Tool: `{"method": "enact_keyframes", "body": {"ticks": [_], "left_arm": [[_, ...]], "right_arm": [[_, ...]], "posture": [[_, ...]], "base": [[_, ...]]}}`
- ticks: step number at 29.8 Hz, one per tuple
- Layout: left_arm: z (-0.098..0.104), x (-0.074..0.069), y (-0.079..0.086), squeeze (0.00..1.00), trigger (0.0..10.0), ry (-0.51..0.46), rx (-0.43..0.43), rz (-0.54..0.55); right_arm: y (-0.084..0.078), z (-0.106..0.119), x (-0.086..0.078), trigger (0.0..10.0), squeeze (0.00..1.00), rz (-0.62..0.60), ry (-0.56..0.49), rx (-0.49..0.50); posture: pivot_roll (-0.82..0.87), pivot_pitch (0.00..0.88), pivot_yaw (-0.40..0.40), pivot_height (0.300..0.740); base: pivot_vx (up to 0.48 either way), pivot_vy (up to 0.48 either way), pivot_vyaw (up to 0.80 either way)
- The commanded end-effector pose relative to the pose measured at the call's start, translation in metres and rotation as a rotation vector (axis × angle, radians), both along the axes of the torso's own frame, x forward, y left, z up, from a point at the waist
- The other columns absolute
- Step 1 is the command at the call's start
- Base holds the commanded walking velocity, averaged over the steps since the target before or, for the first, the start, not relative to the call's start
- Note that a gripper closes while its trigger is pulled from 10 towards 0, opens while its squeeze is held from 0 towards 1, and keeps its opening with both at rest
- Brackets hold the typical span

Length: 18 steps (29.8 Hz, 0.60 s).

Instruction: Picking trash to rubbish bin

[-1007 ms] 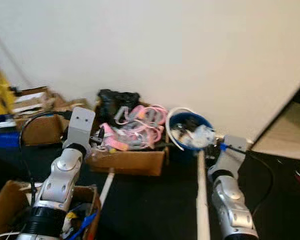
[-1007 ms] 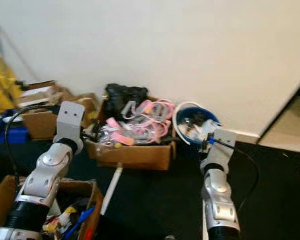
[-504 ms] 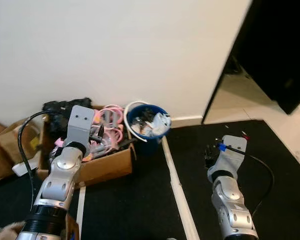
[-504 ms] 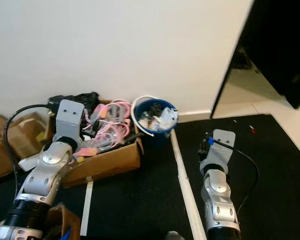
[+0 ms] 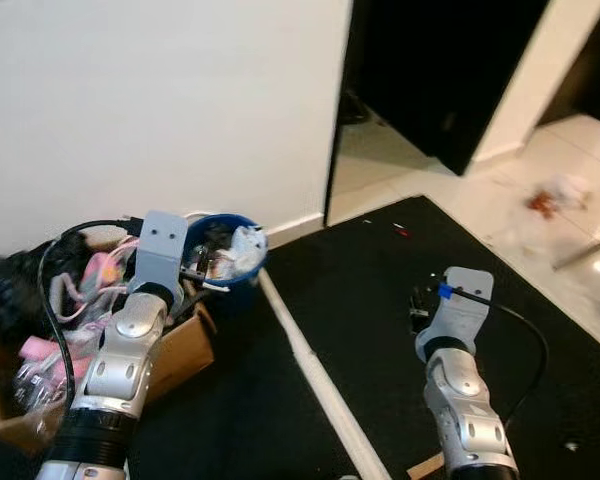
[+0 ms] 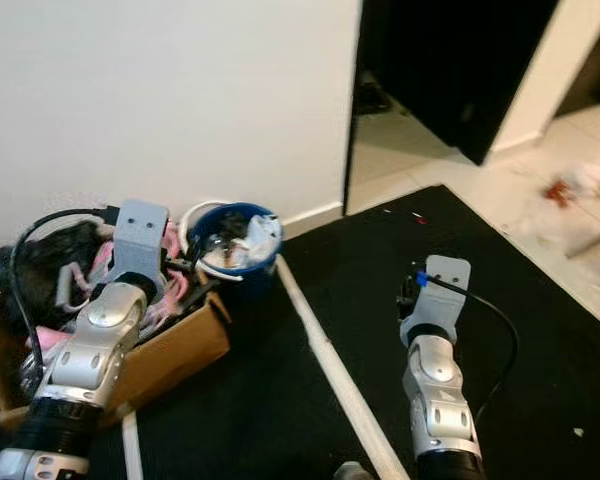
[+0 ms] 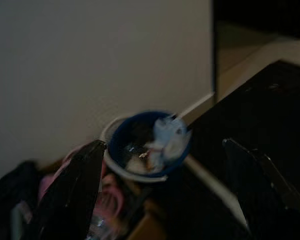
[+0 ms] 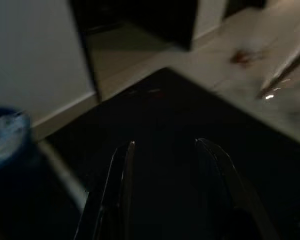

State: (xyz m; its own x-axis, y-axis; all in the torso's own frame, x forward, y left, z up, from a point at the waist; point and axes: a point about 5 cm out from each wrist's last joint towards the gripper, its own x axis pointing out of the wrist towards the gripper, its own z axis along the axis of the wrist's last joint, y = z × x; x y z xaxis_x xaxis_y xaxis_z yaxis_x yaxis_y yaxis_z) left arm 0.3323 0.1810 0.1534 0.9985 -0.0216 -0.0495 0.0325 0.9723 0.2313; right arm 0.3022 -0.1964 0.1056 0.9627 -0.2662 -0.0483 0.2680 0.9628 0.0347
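Blue rubbish bin (image 6: 236, 250) stands on the floor against the white wall (image 6: 160, 100), filled with crumpled white trash (image 5: 242, 247). A cardboard box (image 6: 165, 355) of pink and grey items sits just beside it, on the robot's left. The left end effector (image 7: 162, 195) is raised near the bin, fingers spread apart with nothing between them. The right end effector (image 8: 165, 195) hangs over the black mat (image 6: 500, 300), fingers likewise apart and empty. A white strip (image 6: 325, 360) crosses the mat from the bin. Beyond the mat, a red scrap (image 5: 542, 200) lies on the pale tiled floor (image 5: 540, 230), near a dark doorway (image 5: 430, 70).
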Motion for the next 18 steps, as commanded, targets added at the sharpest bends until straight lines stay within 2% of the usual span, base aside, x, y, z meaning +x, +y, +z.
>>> {"method": "enact_keyframes", "body": {"ticks": [1, 18], "left_arm": [[-0.0066, -0.0027, 0.0041, 0.0, 10.0, 0.023, 0.008, 0.016], [-0.0056, -0.0027, 0.0022, 0.0, 10.0, 0.016, 0.006, 0.007]], "right_arm": [[0.0022, -0.0067, -0.0026, 10.0, 0.0, 0.001, 0.025, 0.015], [0.0027, -0.0077, -0.0039, 10.0, 0.0, -0.003, 0.029, 0.019]], "posture": [[-0.01, 0.146, 0.054, 0.74], [-0.01, 0.146, 0.057, 0.74]], "base": [[0.0, 0.0, -0.8], [0.0, 0.0, -0.8]]}}
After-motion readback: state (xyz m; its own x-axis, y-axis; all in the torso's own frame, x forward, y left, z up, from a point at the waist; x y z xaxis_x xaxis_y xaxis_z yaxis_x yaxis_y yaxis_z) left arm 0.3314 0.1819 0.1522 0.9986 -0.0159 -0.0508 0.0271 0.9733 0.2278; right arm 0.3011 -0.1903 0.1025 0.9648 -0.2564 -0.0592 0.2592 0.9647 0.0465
